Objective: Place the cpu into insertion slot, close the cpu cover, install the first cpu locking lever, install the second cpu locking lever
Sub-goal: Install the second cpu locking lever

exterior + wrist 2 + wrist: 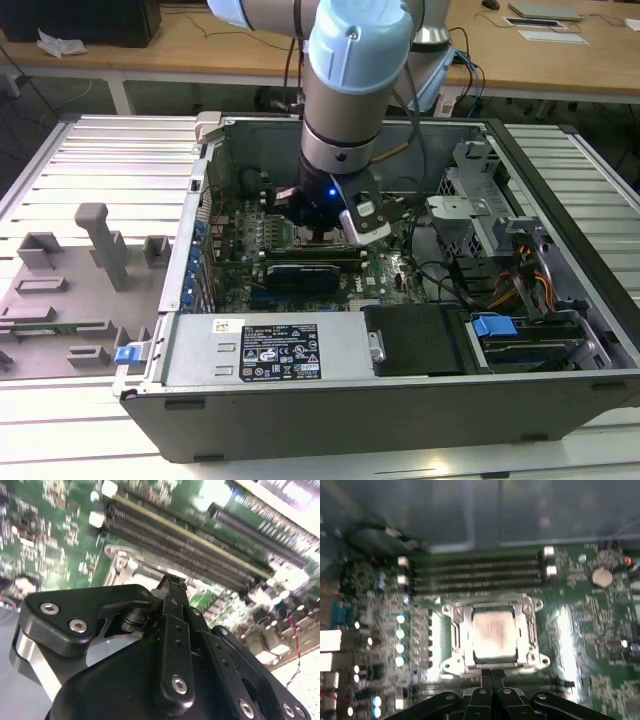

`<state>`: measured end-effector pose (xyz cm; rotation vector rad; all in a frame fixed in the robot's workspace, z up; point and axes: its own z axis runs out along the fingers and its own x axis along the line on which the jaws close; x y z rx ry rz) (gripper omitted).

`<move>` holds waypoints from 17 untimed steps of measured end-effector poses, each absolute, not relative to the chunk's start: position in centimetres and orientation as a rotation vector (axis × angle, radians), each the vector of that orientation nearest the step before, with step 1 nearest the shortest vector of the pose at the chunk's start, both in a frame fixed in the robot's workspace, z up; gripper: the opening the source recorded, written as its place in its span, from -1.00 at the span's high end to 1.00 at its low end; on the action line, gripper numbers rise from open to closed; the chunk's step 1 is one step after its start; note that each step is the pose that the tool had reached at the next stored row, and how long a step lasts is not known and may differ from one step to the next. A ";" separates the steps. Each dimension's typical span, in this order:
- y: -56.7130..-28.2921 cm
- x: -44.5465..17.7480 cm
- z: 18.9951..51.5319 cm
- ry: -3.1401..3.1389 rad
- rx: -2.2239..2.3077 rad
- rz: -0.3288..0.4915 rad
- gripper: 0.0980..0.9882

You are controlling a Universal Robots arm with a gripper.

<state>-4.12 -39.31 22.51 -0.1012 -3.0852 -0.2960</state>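
Chip (493,637) seated in its socket on the green board (580,625), metal frame (527,630) lying flat around it, so placing and cover-closing look done. Pincer (492,676) has its fingers pressed together, holding nothing, tips just beside the socket's near edge. Levers: cannot tell whether either is latched; judged still outstanding.

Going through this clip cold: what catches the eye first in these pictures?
The pale blue robot arm plunging into the open computer case dominates the exterior view. In the first wrist view, the silvery cpu sits in its socket at the middle of the green motherboard, with the cpu cover framing it. The black gripper is just at the socket's edge, fingers together.
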 end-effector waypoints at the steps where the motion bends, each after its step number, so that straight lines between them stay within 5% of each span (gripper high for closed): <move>1: -39.2 -4.0 22.5 -3.086 -0.101 -0.287 0.98; 17: -35.3 -3.6 24.0 -3.089 -0.102 -0.257 0.98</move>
